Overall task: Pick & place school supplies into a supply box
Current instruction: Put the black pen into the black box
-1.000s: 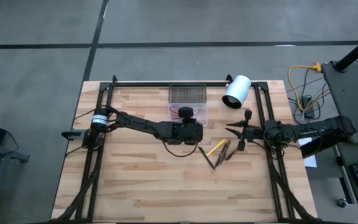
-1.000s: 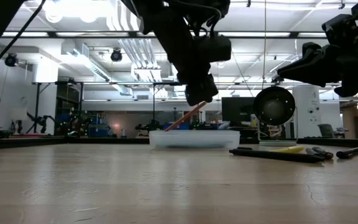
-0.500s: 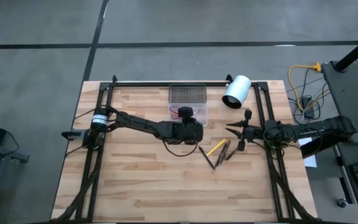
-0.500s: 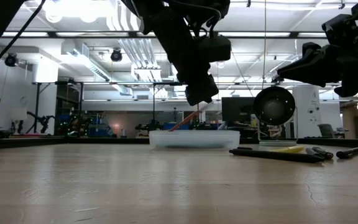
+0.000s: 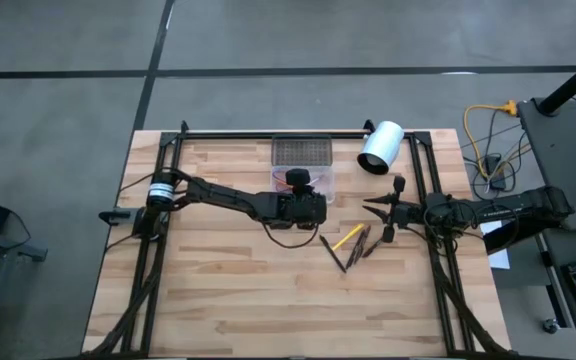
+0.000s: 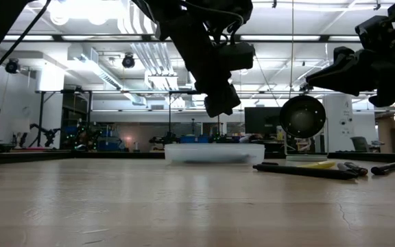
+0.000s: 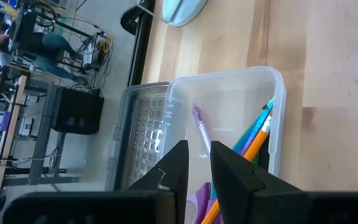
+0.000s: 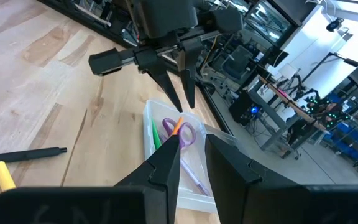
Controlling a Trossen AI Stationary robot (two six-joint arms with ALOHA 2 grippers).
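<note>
Left claw (image 8: 178, 84) is hovering over the clear supply box (image 7: 229, 118), fingers slightly parted, gripping nothing. Orange stick (image 7: 261, 134) and purple-handled scissors (image 8: 180, 132) are lying inside. Right claw (image 5: 380, 219) is waiting, spread, beside the yellow pencil (image 5: 347, 238) on the counter (image 5: 218, 290).

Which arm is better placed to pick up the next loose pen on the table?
Right. The right hand hovers beside the loose yellow pencil and dark pens, fingers apart. The left hand sits over the clear plastic supply box.
</note>
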